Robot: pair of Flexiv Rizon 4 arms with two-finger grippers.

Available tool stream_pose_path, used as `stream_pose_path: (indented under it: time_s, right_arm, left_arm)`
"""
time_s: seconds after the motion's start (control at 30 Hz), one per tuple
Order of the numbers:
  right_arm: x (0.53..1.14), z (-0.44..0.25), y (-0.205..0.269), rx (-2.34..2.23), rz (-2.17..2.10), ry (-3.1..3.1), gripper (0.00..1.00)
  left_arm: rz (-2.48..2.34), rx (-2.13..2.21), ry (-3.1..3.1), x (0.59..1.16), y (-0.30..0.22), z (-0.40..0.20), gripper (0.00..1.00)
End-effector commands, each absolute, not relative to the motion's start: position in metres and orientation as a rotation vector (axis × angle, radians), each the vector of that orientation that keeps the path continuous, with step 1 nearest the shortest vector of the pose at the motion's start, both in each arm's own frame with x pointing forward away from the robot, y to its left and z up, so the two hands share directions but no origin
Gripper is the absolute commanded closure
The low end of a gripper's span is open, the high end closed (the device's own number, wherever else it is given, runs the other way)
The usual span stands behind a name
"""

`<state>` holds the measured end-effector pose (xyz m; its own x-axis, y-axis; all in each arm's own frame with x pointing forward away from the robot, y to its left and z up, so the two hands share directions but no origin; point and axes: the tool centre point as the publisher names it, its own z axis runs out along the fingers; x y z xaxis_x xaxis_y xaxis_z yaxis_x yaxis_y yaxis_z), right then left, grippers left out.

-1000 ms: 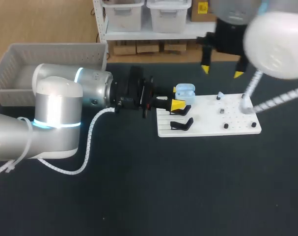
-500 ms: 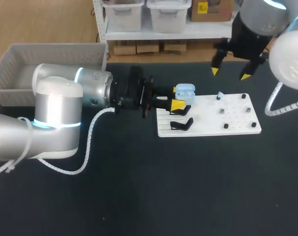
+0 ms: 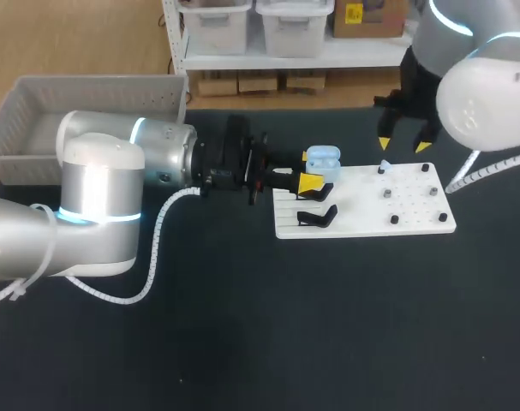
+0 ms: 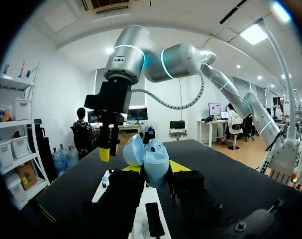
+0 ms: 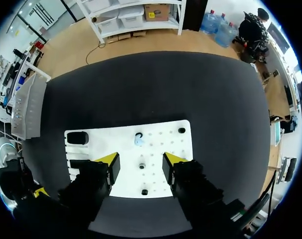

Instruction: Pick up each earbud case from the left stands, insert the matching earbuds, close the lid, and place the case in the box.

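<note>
The case, pale blue, sits between the yellow tips of the left gripper. Both tips look pressed to its sides, so I judge it clamped. Its lid is hinged open and leans off to one side of the body, leaving the mouth of the case uncovered. In the head view the case is at the far-left end of the white board, above the stands, with an empty black stand just beside it.

The coming move turns on the earbud, a small pale-blue piece upright on the board. It lies just ahead of the right gripper, close to the line midway between that gripper's fingers, which stand wide apart and hold nothing. The right arm is plainly the nearer one, since the left is taken up with the case. The earbud is too small to tell its long axis. A descent onto it, kept centred, is what the pick seems to call for. Dark pegs stand elsewhere on the board, apart from the earbud.

The board rests on the dark bench, and the grey box is at the far left, well apart from the case.

No writing can be read on the case, earbud or board.
</note>
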<state>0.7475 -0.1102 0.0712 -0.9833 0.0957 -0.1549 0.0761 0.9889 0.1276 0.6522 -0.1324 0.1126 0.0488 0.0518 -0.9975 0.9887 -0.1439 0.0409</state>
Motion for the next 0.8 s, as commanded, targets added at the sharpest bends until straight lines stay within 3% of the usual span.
stream_pose_path:
  time_s: [0.03,0.23,0.8]
  right_arm:
    - [0.752,0.060,-0.109,0.115,0.203,2.993,0.44]
    - [0.752,0.046,-0.109,0.125,0.231,3.021,0.50]
    - [0.749,0.030,-0.100,0.128,0.259,3.059,0.53]
  left_arm:
    - [-1.255,1.379,1.145,0.653,-0.133,0.112,1.00]
    - [-1.255,1.379,1.145,0.653,-0.133,0.112,1.00]
    - [-1.255,1.379,1.145,0.653,-0.133,0.112,1.00]
